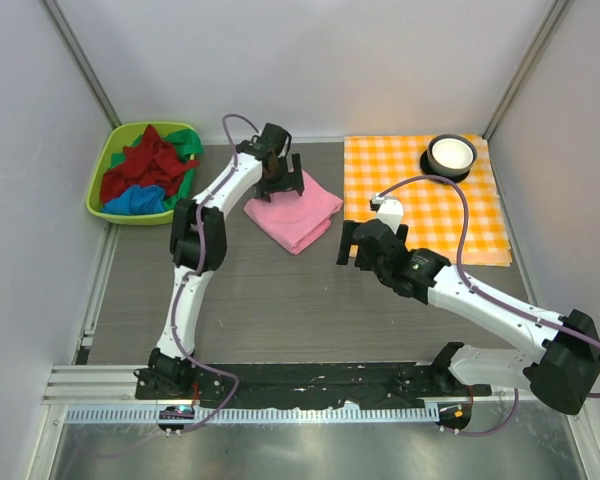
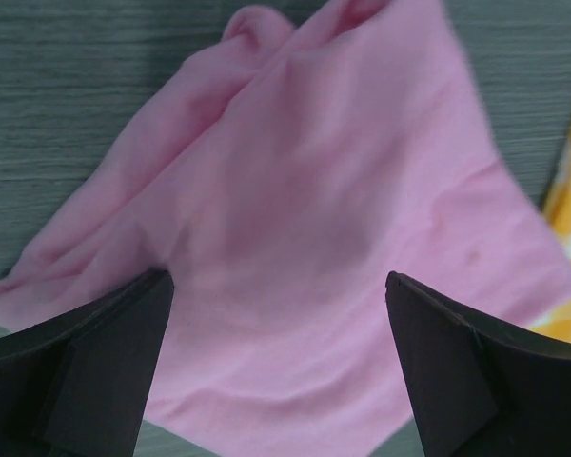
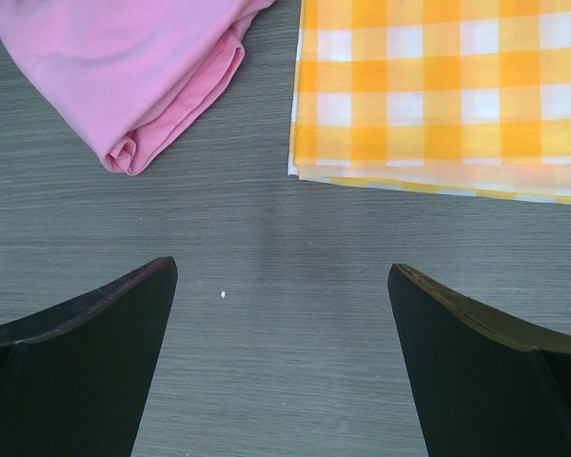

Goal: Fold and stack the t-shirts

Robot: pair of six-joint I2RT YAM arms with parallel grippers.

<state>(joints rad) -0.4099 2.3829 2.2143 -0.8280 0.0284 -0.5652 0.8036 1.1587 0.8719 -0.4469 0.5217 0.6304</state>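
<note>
Nearest: my right claw [image 3: 281,276]. Fingers spread, nothing between them, hanging over bare table [image 1: 280,300] in the gap between shirt and cloth. I judge it parked here, out of the left arm's way yet close enough to help with a fold.

Just beyond, to the left: pink t-shirt [image 1: 295,212], folded into a rough packet, rolled edge toward me. It lies on the table just beside the orange-and-white checked cloth [image 1: 430,215]. One corner is at or on the cloth's edge; cannot tell which.

Over the shirt: my left claw [image 2: 278,281], fingers spread above the packet's middle, pinching nothing. Whether the tips touch fabric, cannot tell. My reading is that this shirt's fold is about done and it will serve as the base of the stack.

Far left corner: green basket [image 1: 95,195] holding the dark red t-shirt [image 1: 145,160], green t-shirt [image 1: 187,140] and blue t-shirt [image 1: 135,200], all crumpled. Three not yet folded.

Far right: white bowl [image 1: 451,153] on the cloth's far end. Not my concern.
</note>
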